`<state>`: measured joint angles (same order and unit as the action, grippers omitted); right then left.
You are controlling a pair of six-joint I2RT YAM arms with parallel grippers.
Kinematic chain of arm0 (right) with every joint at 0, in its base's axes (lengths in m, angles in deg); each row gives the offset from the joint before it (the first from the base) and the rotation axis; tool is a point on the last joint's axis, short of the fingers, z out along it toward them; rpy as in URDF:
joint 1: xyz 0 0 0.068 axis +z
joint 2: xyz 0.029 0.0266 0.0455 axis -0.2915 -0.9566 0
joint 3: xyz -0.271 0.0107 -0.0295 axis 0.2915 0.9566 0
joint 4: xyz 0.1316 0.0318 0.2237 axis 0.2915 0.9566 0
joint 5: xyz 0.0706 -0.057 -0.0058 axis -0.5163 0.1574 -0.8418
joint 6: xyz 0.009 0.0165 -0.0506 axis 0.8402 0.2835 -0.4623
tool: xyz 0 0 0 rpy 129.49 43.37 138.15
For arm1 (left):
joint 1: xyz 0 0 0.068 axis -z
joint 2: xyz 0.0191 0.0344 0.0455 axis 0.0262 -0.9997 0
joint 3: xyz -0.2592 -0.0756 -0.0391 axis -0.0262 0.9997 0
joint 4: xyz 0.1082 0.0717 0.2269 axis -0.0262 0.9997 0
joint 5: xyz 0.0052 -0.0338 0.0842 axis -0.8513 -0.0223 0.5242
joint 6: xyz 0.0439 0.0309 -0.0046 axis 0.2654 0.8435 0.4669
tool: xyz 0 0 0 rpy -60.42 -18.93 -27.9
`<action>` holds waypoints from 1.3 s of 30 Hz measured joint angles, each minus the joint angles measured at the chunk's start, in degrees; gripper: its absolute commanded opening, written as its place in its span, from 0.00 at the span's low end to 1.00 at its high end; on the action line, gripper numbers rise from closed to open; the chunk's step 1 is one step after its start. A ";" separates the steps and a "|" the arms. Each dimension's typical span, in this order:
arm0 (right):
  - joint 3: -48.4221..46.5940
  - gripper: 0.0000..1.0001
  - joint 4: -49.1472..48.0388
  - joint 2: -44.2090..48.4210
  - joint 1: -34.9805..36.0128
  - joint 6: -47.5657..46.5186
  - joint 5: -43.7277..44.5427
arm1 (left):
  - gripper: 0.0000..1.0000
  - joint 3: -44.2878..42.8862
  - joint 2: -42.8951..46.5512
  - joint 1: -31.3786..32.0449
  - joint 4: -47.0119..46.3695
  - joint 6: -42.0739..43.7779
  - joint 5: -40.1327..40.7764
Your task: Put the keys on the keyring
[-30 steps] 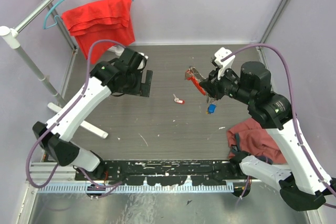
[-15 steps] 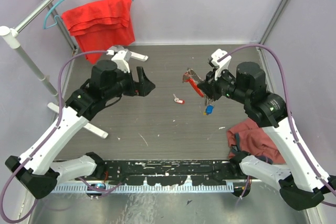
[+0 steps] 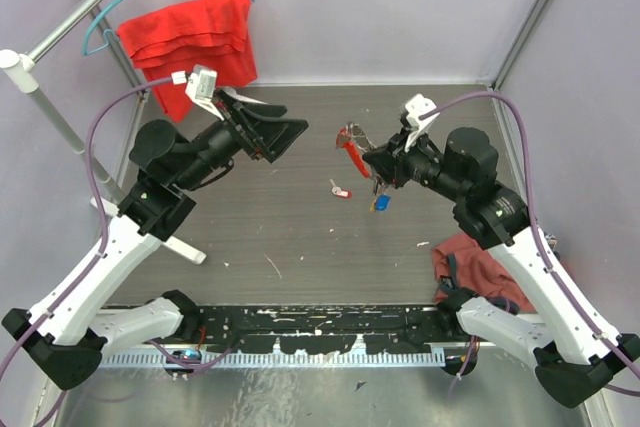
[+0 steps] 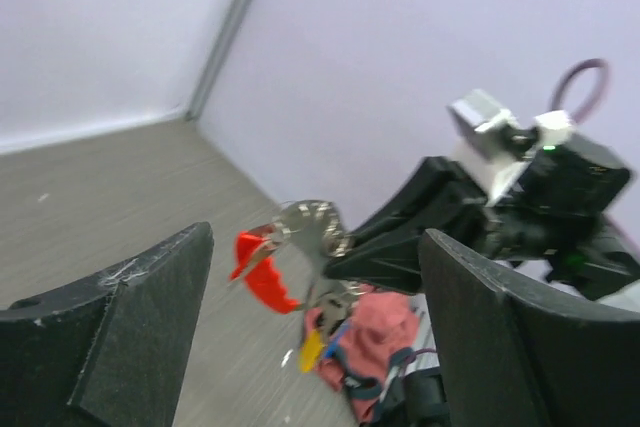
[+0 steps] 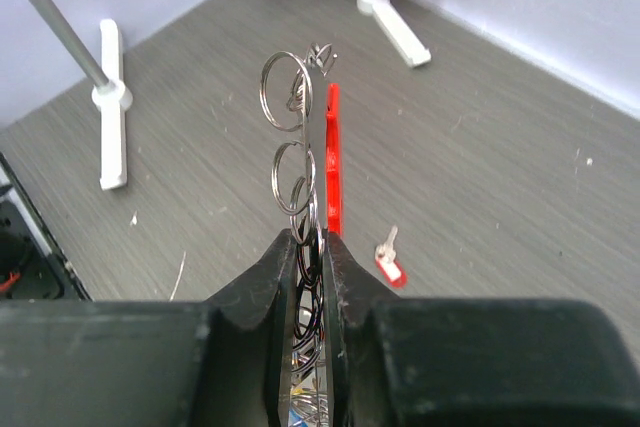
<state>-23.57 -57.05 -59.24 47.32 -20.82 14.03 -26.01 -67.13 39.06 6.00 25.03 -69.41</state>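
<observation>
The job looks partly done. The right pincer [image 5: 305,247] is clamped on the keyring [image 5: 287,97], and blue and yellow keys [image 3: 381,202] seem to hang beneath it, though blur hides how they attach. One loose key [image 3: 340,189] lies on the bench [image 3: 250,237], near that pincer and below it. The left pincer [image 3: 285,137] gapes empty, well apart from the loose key.

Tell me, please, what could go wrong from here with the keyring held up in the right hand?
1. The right hand grips the keyring only at its fingertips, with the upper rings and red tag standing free; a nudge from the open left hand could twist it loose.
2. The red-headed key lies flat on the table, held by neither hand; picking it up may be fiddly.
</observation>
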 measured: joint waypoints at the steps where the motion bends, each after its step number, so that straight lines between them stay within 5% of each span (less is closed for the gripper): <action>1: 0.17 0.01 -1.51 0.20 0.00 0.33 0.04 | 0.82 0.02 -0.17 0.07 -2.43 -0.94 -1.51; 7: 0.20 0.01 -9.70 0.70 0.00 1.53 0.44 | 0.72 -0.22 -2.78 0.83 -13.70 -5.09 -8.50; 19: -2.01 0.01 -16.15 0.04 0.00 1.79 -0.22 | 0.51 -6.95 -11.52 3.72 -18.23 -7.32 -16.48; 39: -2.43 0.01 -17.07 -0.09 0.00 2.08 -3.23 | 0.59 -9.20 -17.42 4.39 -20.44 -11.50 -17.27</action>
<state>-25.99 -74.12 -59.33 47.32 -18.74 10.80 -35.22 -84.55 43.45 -14.43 13.54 -86.68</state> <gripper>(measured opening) 0.185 0.575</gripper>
